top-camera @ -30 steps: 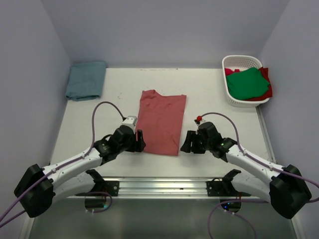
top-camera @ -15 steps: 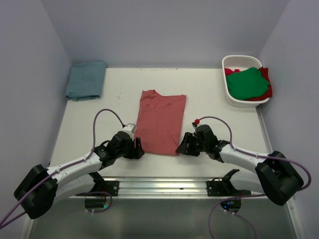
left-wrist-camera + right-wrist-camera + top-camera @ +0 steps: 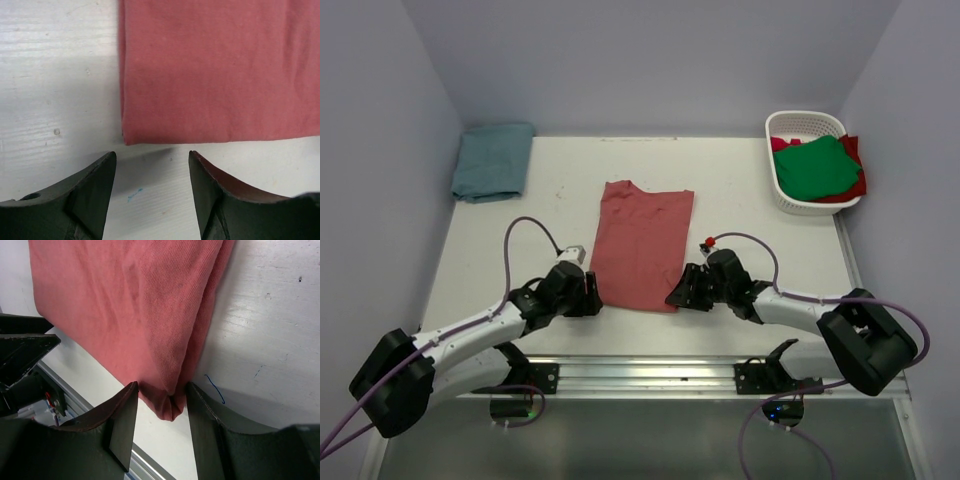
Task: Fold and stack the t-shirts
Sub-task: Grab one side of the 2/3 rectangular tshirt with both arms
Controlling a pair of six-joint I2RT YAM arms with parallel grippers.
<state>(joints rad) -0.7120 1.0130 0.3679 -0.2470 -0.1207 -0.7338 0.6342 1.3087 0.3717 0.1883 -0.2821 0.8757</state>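
The white table (image 3: pixel 740 190) takes up most of the scene, both arms reaching in from its near edge. In the middle lies the faded brick-red shirt (image 3: pixel 642 245), folded into a long rectangle, collar end towards the back wall and lower hem towards the arms. At the far left corner the teal-blue shirt (image 3: pixel 493 160) sits folded, well apart from the rest. Over at the far right stands the white slotted basket (image 3: pixel 805 122), with a green shirt (image 3: pixel 817 167) heaped in it and spilling over its right side, on top of a brighter red shirt (image 3: pixel 855 188) that peeks out underneath. The left gripper (image 3: pixel 592 293) is low at the brick-red shirt's near-left corner; from its wrist camera the left gripper (image 3: pixel 152 160) has its fingers spread with only bare tabletop between them, and the hem lies just beyond the tips, not touched. The right gripper (image 3: pixel 678 292) is down at the near-right corner, and in the right wrist view the right gripper (image 3: pixel 161 390) has its jaws parted with the folded corner of the cloth sitting in the gap between them.
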